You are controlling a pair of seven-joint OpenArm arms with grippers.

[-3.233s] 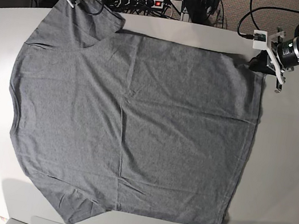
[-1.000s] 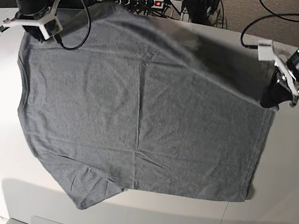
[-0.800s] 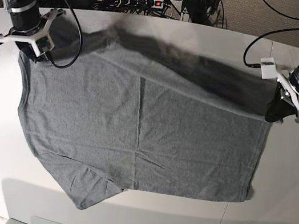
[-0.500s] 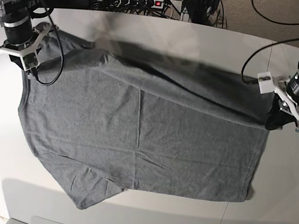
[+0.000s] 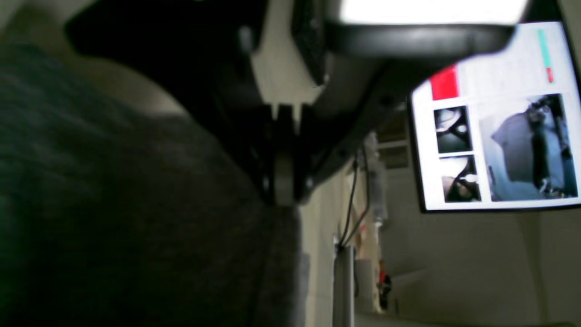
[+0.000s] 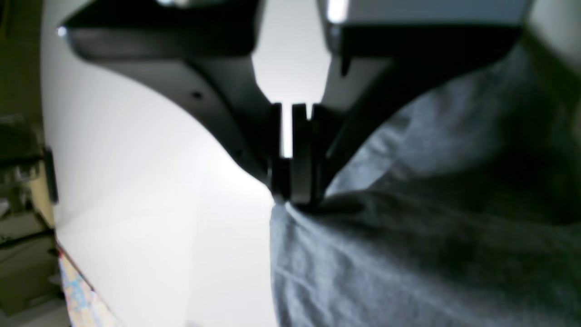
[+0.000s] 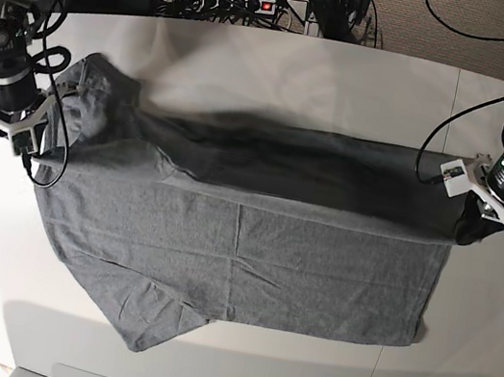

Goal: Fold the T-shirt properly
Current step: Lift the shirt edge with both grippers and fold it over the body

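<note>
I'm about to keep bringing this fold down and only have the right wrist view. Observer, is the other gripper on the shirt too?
Observer: Yes. In the base view, the left gripper is shut on the T-shirt at the other end of the lifted edge.
Operator: From here I can't see the whole edge. How does it run between us?
Observer: Right across the shirt, from your right gripper to the left one, with the flat part of the shirt showing below it in the base view.
Operator: Anything sticking out?
Observer: A pointed piece of the shirt, at the lower left of the base view.
</note>
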